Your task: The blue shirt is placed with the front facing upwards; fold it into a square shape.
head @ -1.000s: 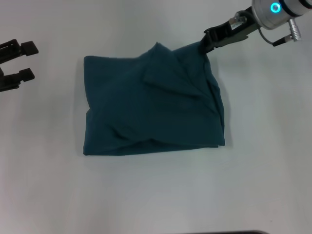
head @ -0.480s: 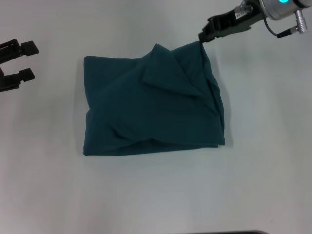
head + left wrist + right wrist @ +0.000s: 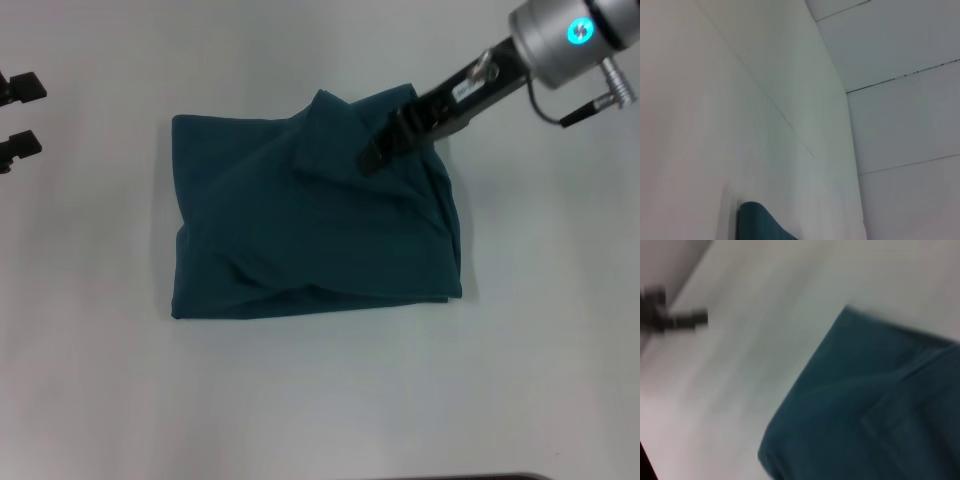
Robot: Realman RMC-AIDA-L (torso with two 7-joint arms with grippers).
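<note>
The blue shirt (image 3: 310,225) lies folded into a rough rectangle in the middle of the white table, plain side up, with a loose flap raised along its far right part. My right gripper (image 3: 378,150) reaches in from the upper right and sits over that flap. The right wrist view shows the shirt (image 3: 875,410) filling the near side, and a corner of the shirt (image 3: 757,224) shows in the left wrist view. At the far left edge, well away from the shirt, my left gripper (image 3: 15,117) stands open.
The white table (image 3: 320,400) surrounds the shirt on all sides. A dark edge (image 3: 470,477) shows at the very front. The left gripper (image 3: 670,317) appears as a blurred dark shape in the right wrist view.
My right gripper has moved from the shirt's far right corner inward and up over the flap. The shirt's outline looks unchanged. The left gripper has drawn back farther left.
</note>
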